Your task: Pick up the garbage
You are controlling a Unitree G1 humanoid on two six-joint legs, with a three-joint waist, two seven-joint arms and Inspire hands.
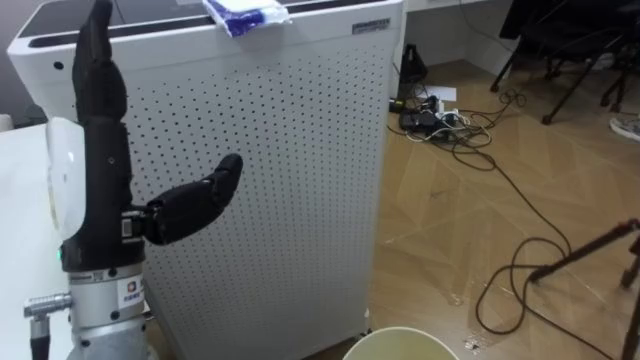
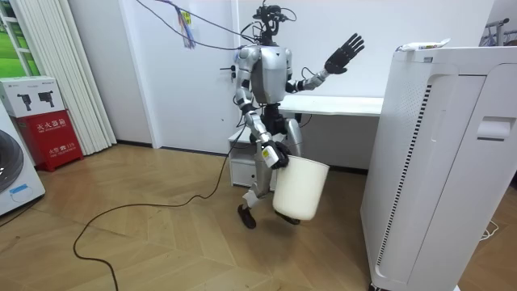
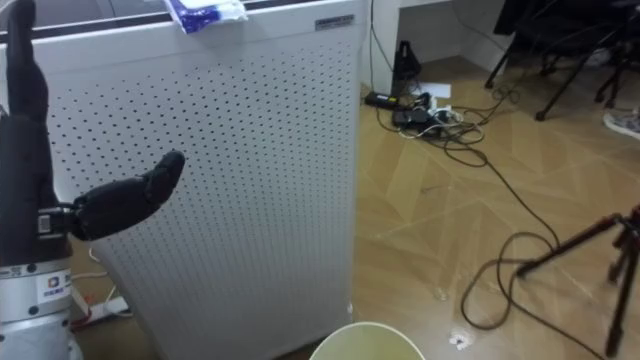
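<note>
A crumpled blue-and-white wrapper [image 1: 245, 14] lies on top of a tall white perforated appliance [image 1: 290, 180] right in front of me; it is also seen as wrapper [image 3: 204, 11] and wrapper [image 2: 422, 46]. My left hand [image 1: 100, 110] is raised to the left of it, reaching past the appliance's top edge, fingers straight up and thumb stuck out, holding nothing. In the room view my left hand [image 2: 343, 52] is lifted high towards the appliance. My right hand [image 2: 273, 155] hangs low, curled on the rim of a white bucket [image 2: 300, 187], whose rim [image 1: 400, 345] shows at the bottom edge.
A white table [image 1: 20, 200] is at my left. Cables and a power strip [image 1: 440, 115] lie on the wooden floor to the right, with a dark stand's leg [image 1: 590, 250] and chair legs [image 1: 560, 70] beyond. A red box [image 2: 44, 121] stands at the room view's left.
</note>
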